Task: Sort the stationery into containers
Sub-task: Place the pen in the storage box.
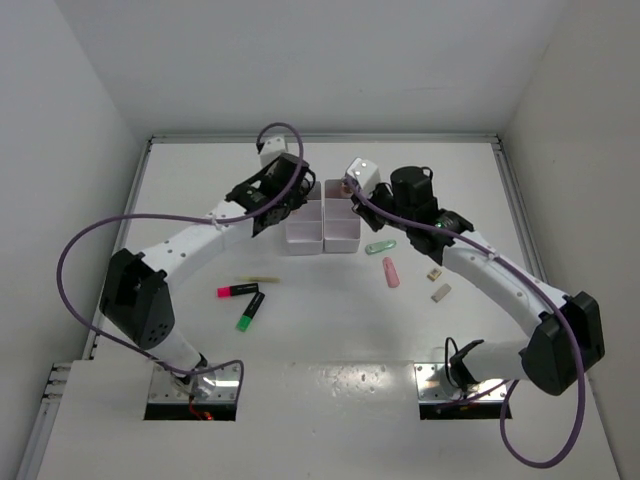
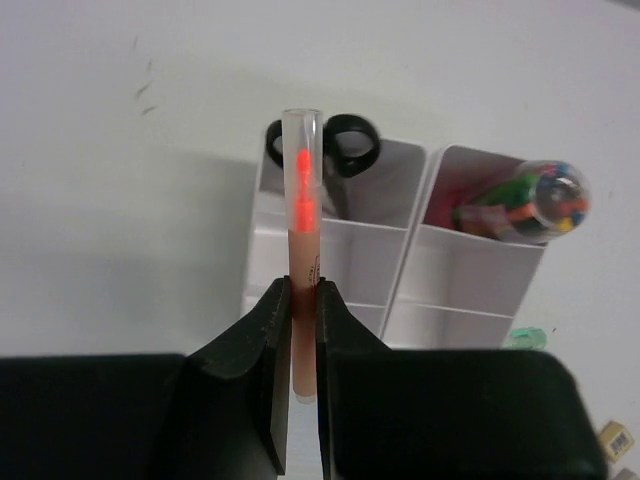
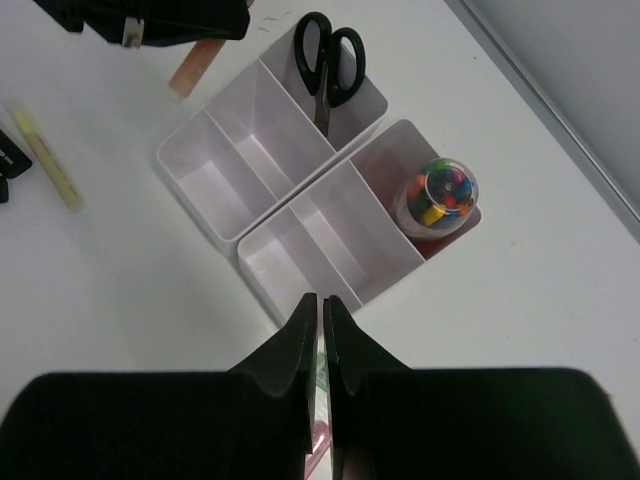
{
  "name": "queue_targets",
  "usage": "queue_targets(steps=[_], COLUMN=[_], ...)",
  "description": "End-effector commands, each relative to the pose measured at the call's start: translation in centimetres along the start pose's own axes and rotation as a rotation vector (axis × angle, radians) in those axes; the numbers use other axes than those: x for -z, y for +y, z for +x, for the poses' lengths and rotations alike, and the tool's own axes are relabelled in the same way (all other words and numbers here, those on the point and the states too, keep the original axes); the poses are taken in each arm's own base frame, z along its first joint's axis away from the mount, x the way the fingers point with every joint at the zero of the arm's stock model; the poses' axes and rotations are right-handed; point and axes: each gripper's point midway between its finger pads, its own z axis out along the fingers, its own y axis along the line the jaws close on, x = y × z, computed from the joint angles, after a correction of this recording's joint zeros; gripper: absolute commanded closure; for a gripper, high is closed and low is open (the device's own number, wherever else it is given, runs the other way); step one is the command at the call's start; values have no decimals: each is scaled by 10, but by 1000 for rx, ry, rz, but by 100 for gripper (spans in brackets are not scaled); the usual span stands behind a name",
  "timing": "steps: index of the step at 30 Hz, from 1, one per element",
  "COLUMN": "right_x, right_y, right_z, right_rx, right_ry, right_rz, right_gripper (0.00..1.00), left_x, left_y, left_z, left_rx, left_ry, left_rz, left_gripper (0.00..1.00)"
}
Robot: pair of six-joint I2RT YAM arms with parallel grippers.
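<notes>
While the left hand (image 2: 303, 300) clamps a pink stick (image 2: 303, 215) by the box (image 2: 345, 250) edge, the right hand (image 3: 321, 310) is closed.

Left box (image 1: 305, 240) and right box (image 1: 342, 238) are plain white on a white tabletop (image 1: 330, 335). The scissors (image 3: 328, 60) have black handles. The pink stick (image 2: 302, 250) glows orange-red inside (its tip clear). The tube (image 3: 445, 190) holds multicoloured bits. The pink highlighter (image 1: 237, 291) and green highlighter (image 1: 249, 312) have black bodies.

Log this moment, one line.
left claw: shut on pink stick | right claw: shut | scissors: left box | tube: right box
</notes>
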Motion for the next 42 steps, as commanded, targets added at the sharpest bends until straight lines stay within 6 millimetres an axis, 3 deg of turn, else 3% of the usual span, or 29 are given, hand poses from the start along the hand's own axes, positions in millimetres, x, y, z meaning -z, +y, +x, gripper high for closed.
queue_targets(steps=[1, 4, 5, 8, 13, 15, 25, 35, 42], right_x=[10, 9, 9, 10, 18, 22, 27, 27, 29], right_y=[-14, -15, -15, -20, -33, -39, -43, -43, -48], right_z=[-17, -20, -20, -18, -24, -25, -20, -15, -13], right_rx=[4, 6, 6, -9, -17, -20, -36, -51, -67], right_ry=[-68, -78, -78, -72, -91, -94, -95, -92, -92], right_rz=[65, 68, 68, 85, 147, 172, 180, 165, 173], right_gripper=[95, 95, 95, 95, 95, 95, 95, 95, 95], left_x=[5, 18, 25, 26, -8, -14, -18, -27, -38], left_y=[-13, -9, -10, -13, -11, -11, -8, -8, -19], left_z=[-32, -32, -22, -18, 31, 35, 24, 35, 34], left_rx=[-14, 170, 187, 384, 524, 537, 607, 712, 704], left_ry=[-211, -322, -327, -354, -191, -201, -317, -353, -394], left_rz=[-36, -138, -158, -198, -301, -319, -349, -357, -355], left_gripper=[100, 100, 100, 100, 100, 100, 100, 100, 100])
